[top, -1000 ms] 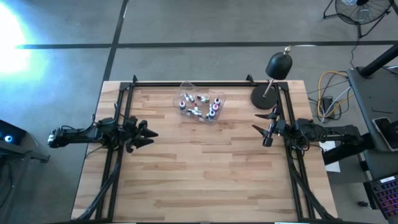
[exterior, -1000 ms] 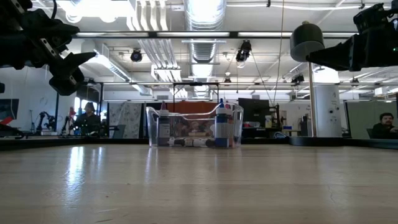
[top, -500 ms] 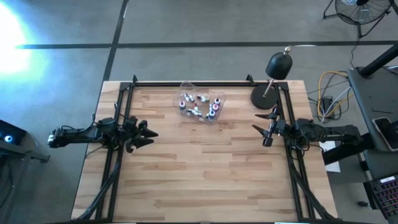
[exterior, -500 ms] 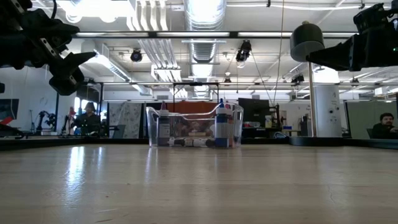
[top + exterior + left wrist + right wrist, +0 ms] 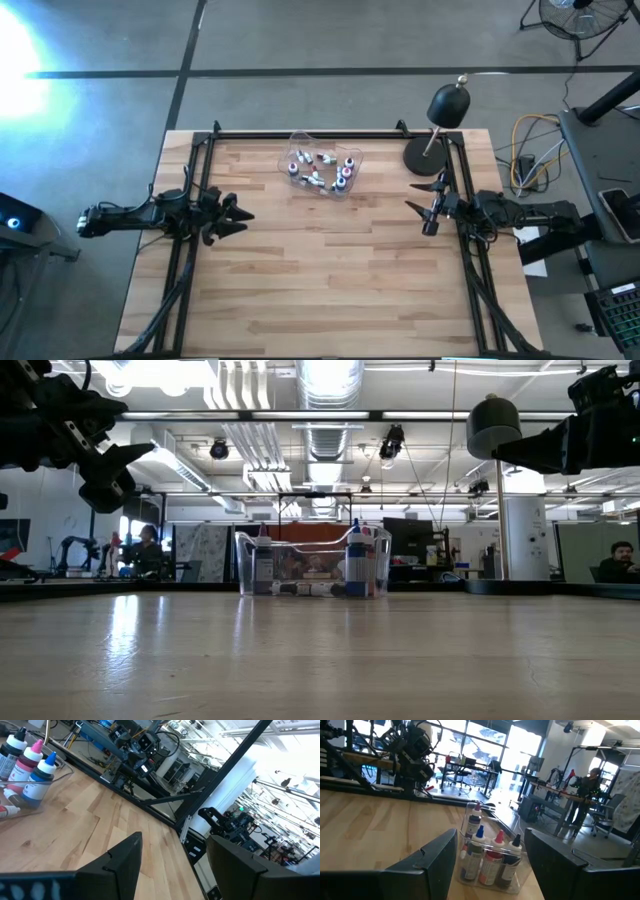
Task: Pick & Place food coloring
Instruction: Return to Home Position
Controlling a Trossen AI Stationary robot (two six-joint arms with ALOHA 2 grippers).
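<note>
**Park both arms wide of the tub**

Your left end effector [image 5: 238,220] hangs empty with its fingers part open, well off to the left of the clear tub [image 5: 296,140]. Your right end effector [image 5: 420,208] is likewise part open and empty, well off to the tub's right. Both are raised off the table [image 5: 320,290]. The food coloring [image 5: 320,172] bottles are inside the tub, some upright, some lying on its floor. None shows outside it, so the sorting looks finished. To home cleanly, settle each arm on its own side, keep it high, and sweep nothing toward the tub.
</note>
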